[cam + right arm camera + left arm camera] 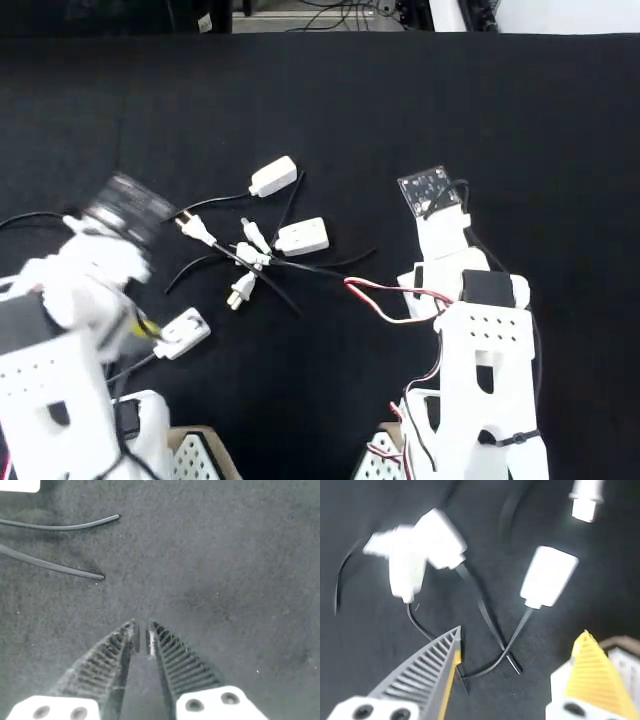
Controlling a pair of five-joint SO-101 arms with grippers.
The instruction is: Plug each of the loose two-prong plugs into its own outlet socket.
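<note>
White outlet sockets lie on the black cloth: one at the back (273, 176), one in the middle (302, 236) and others at the front left (183, 333). Loose white two-prong plugs (197, 230) (255, 238) (241, 289) on black cords lie tangled between them. My left arm (95, 265) hangs blurred over the left side. Its gripper (520, 640) is open above a crossing of cords, with sockets and a blurred plug (412, 555) ahead. My right gripper (142, 630) is shut and empty over bare cloth, right of the sockets.
Two loose cord ends (100, 575) (116, 516) lie ahead of the right gripper. A red and white wire (385, 298) loops beside the right arm (480, 340). The table's far edge (320, 34) borders a floor with cables. Black cloth lies bare at the back and right.
</note>
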